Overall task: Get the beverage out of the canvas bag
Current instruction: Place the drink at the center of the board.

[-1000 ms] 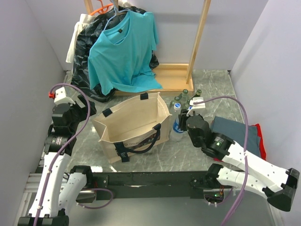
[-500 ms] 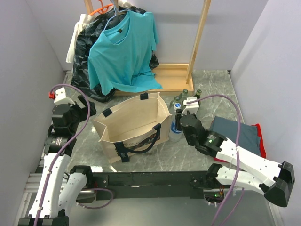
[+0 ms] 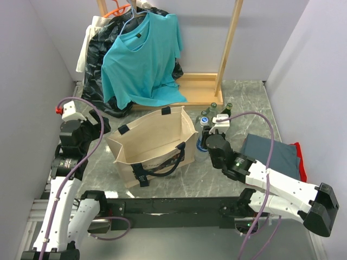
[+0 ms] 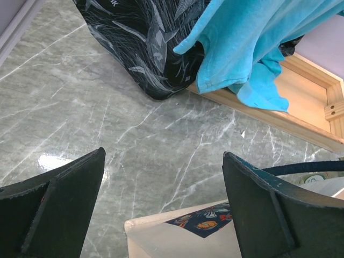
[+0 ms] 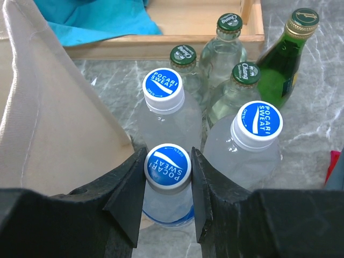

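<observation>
The grey veined stone-look tabletop (image 4: 107, 134) shines glossy, the boxy beige canvas tote (image 3: 146, 142) is matt, coarse-woven cloth, the clear plastic bottles with smooth blue caps (image 5: 167, 169) look slick, the dark green glass bottle (image 5: 294, 54) gleams under a metal crown cap, and the pale wooden frame (image 5: 183, 21) is smooth and matt.

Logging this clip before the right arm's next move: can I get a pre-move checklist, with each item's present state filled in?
1. Right gripper closed on both sides of the Pocari Sweat bottle at its cap: ok.
2. That bottle is outside the canvas bag, beside its wall: ok.
3. Bottle base resting on the table: cannot tell.
4. Room around the grip: not ok, the neighbouring bottles stand close behind and beside it.
5. Left gripper open and holding nothing: ok.
6. No more drinks left in the bag: cannot tell, its floor is partly hidden.
</observation>
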Robot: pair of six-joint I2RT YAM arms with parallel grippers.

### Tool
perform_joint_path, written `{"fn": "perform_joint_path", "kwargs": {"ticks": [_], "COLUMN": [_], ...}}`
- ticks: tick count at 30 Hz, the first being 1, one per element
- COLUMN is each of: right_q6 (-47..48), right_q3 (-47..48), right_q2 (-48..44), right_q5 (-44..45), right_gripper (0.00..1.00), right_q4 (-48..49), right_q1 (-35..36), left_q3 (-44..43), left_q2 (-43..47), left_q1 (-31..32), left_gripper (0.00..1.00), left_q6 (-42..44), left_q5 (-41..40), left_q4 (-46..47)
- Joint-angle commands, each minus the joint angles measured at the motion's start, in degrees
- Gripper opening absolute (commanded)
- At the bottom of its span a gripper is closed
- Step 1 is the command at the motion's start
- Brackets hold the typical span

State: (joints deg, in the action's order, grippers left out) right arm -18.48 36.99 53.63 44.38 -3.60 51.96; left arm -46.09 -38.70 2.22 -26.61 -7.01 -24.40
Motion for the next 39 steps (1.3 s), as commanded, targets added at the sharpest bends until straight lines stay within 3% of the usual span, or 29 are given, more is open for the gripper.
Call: {"fn": "perform_joint_path", "kwargs": {"ticks": [1, 5, 9, 18, 20, 39], "right_q6": [-1.8, -1.6, -2.0, -2.9, -3.1, -3.0], "right_q3": [0.8, 1.9, 3.3, 6.8, 6.9, 8.4], "right_q2": [0.2, 0.2, 0.1, 0.2, 0.1, -3.7], "right_q5": [3.3, 2.6, 0.8, -1.7, -2.1, -2.2], "right_gripper": [0.15, 0.16, 0.37, 0.39, 0.52, 0.54], "right_q4": [7.0, 5.7, 4.2, -0.6, -0.7, -4.6], "right_q1": [0.1, 0.2, 0.3, 0.6, 0.6, 0.7], "left_q3": [0.3, 0.6, 0.7, 0.0, 0.2, -1.2], "left_q2": [0.6, 0.6, 0.6, 0.4, 0.5, 1.0], "left_q1": [0.1, 0.1, 0.1, 0.1, 0.1, 0.1], "left_gripper": [0.96, 0.96, 0.96, 0.96, 0.96, 0.96], "left_q6": [0.8, 0.7, 0.8, 1.2, 1.6, 0.9], "left_q5": [-0.7, -0.4, -0.2, 0.5, 2.2, 3.8], "left_q4": [1.2, 1.6, 1.7, 2.0, 2.2, 1.1]}}
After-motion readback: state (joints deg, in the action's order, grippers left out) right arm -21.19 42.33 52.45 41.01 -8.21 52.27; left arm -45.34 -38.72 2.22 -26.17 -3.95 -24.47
